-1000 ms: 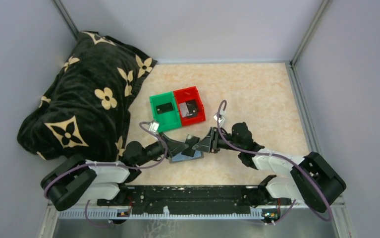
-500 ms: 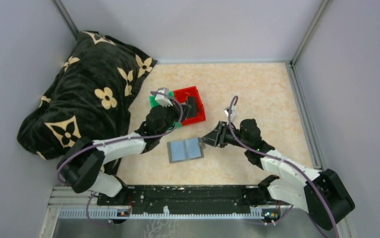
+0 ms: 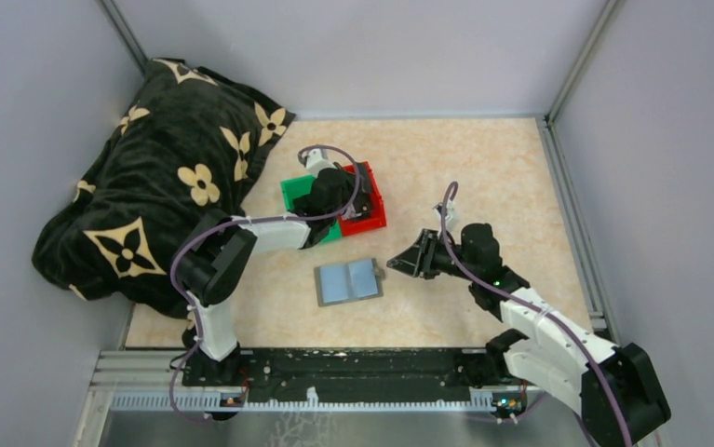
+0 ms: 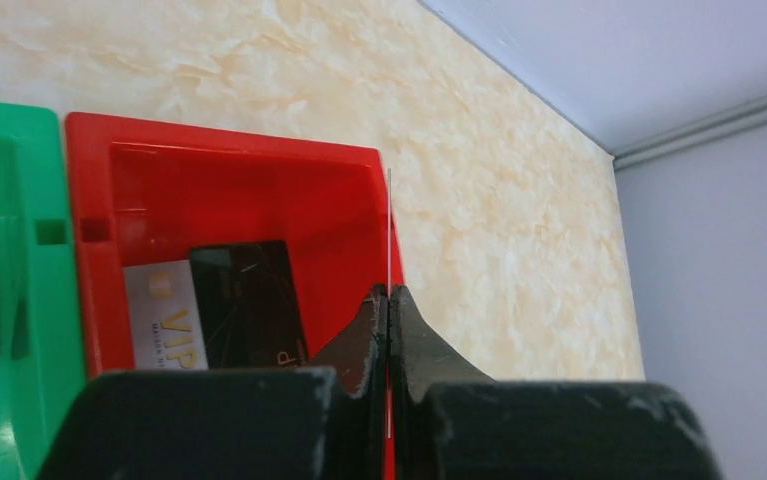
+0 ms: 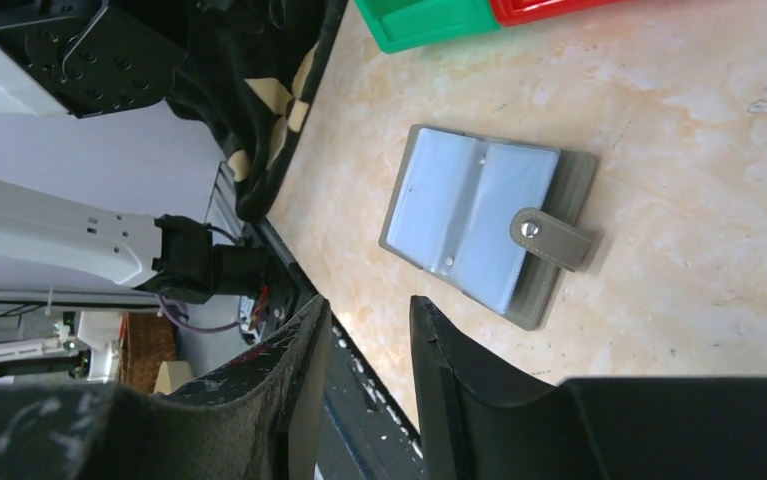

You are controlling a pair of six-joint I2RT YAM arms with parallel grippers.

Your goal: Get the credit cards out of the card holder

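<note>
At mid-worktop, the card holder [image 3: 348,280] lies spread open and flat, both blue-grey panels facing up and its snap tab pointing toward my right arm. Nothing touches it. I cannot tell whether any slot has a card in it.

My right end effector [image 5: 369,308] hangs just beside the tab side of the holder, jaws apart and empty.

My left end effector [image 4: 389,296] is well away, over the red bin [image 4: 239,190]. Its jaws are pressed together on a thin held card [image 4: 389,230], seen edge-on as a pale line. A black card [image 4: 244,300] already lies in the red bin, overlapping a white one [image 4: 154,315]. The green bin [image 4: 4,250] touches the red one and has something dark inside.

Risks, in my judgement:
- The held card lines up with the red bin's far wall, not its floor. If released there, it may strike the rim and tip out onto the worktop [image 3: 483,177].
- The pinch is narrow and the card slick, so it may pivot or slip during travel.
- If the right end effector comes down on the tab, it could shove the holder or fold it shut.

The left wrist view shows the held card and the bin contents; from above, my arm partly hides both. Only the right wrist view clearly shows the tab and its snap. Only the top view shows how far apart the two arms are.
</note>
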